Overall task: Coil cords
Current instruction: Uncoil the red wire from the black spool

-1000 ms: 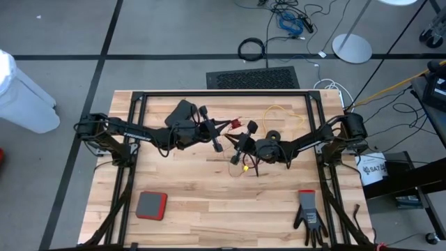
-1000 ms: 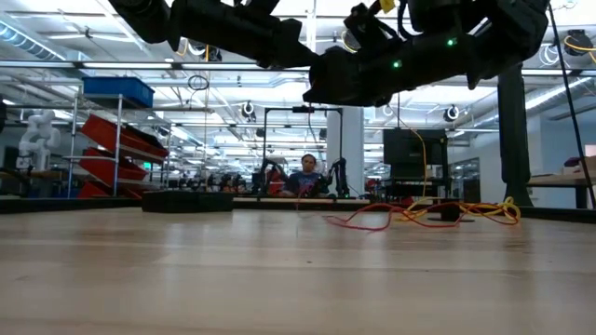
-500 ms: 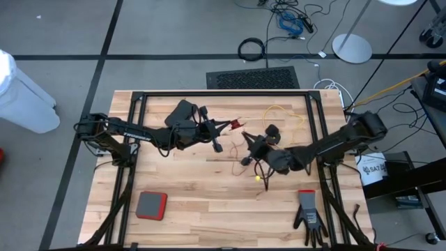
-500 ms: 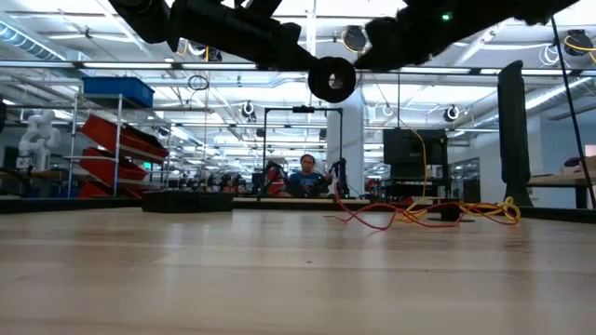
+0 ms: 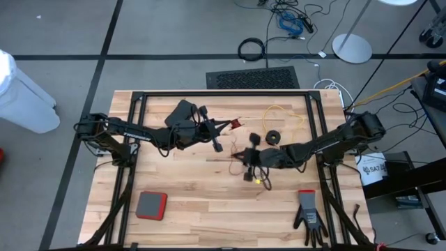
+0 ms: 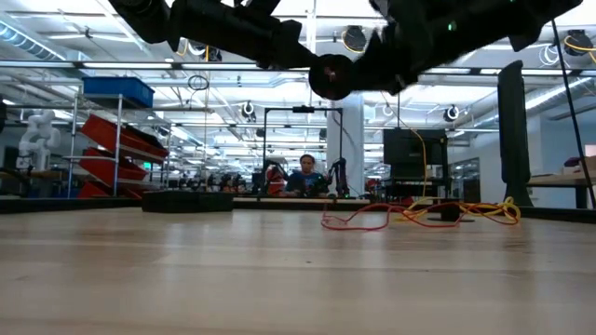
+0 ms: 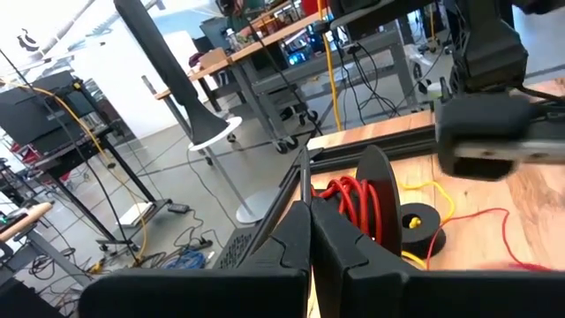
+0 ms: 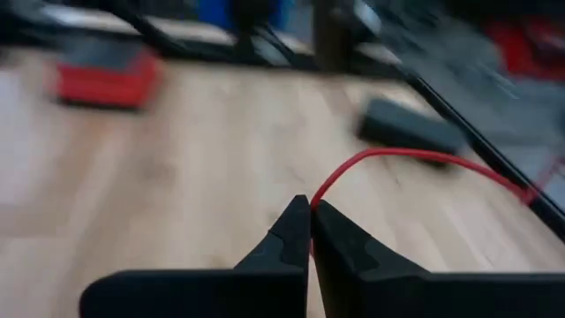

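My left gripper (image 5: 224,127) is shut at mid table, above the wood, on a small black reel (image 7: 375,199) wound with red cord (image 7: 346,201). That reel is the round disc (image 6: 330,76) high in the low view. My right gripper (image 5: 242,156), just right of it, is shut on the loose red cord (image 8: 388,157). A second black reel (image 5: 273,137) lies flat on the table with the yellow cord (image 5: 280,111) looped by it. Slack red and yellow cord (image 6: 419,216) lies on the far table. My left gripper reaches in level from the table's left, its shut fingers (image 7: 296,243) meeting the reel at its near rim (image 7: 306,181). The fingers hide the place of contact. The reel stands on edge, lifted clear of the table. My right gripper pinches a single strand of the red cord (image 8: 316,200) between its fingertips, coming in from the table's right and tipped slightly down. The cord arcs slack away from the fingers, above the wood.
A flat black box (image 5: 182,111) sits at the far left of the work area, a red and grey pad (image 5: 151,205) near the front left, and a black glove (image 5: 309,216) at the front right. Black frame rails (image 5: 223,94) border the table.
My right gripper has gone toward the table's near edge, tipping closer to level and swinging about, still shut on the red cord. It no longer covers the held reel in the low view. The slack cord on the table has shifted slightly.
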Controlling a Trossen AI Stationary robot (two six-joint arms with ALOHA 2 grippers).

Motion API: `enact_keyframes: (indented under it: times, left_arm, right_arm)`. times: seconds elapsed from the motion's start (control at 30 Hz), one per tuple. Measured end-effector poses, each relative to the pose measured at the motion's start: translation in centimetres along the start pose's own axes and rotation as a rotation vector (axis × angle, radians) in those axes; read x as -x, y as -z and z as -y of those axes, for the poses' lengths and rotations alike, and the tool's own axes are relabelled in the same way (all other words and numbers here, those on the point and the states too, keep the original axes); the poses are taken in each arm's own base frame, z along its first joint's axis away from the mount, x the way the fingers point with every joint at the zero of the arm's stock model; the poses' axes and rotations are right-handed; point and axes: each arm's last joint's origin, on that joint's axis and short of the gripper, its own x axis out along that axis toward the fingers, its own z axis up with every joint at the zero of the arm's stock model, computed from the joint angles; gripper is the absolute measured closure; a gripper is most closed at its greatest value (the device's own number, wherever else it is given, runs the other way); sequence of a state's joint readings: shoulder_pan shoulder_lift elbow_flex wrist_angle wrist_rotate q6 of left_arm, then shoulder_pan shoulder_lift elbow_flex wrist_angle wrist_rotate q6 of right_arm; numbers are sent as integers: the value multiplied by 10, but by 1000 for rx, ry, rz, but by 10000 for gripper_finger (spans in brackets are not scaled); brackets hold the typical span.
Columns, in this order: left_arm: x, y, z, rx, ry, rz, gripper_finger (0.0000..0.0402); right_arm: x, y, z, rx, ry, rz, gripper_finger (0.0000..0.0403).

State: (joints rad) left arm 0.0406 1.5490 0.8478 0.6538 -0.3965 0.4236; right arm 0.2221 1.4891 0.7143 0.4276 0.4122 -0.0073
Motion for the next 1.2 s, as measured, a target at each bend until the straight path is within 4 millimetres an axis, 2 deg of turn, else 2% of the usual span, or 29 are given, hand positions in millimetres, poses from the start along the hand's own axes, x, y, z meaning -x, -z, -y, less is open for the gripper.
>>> enact_keyframes:
  times: [0.2, 0.47, 0.6, 0.73, 0.93, 1.03, 1.2]
  left_arm:
    - [0, 2, 1, -7, 6, -15, 402]
    - [0, 2, 1, -10, 9, -21, 402]
    - [0, 2, 1, -10, 9, -21, 402]
    - [0, 2, 1, -10, 9, -21, 402]
    - [0, 1, 0, -3, 5, -6, 402]
    - [0, 0, 0, -1, 5, -1, 402]
    - [0, 0, 0, -1, 9, 0, 402]
  right_arm:
    - [17, -18, -12, 100, -12, 116, 403]
    - [61, -34, -26, 193, 321, 123, 403]
    - [82, -27, -20, 159, 551, 38, 403]
    - [93, -10, -6, 32, 559, -43, 403]
    - [84, 19, 10, -166, 451, -298, 403]
    - [71, 26, 10, -191, 379, -388, 403]
    - [47, 29, 5, -171, 184, -430, 398]
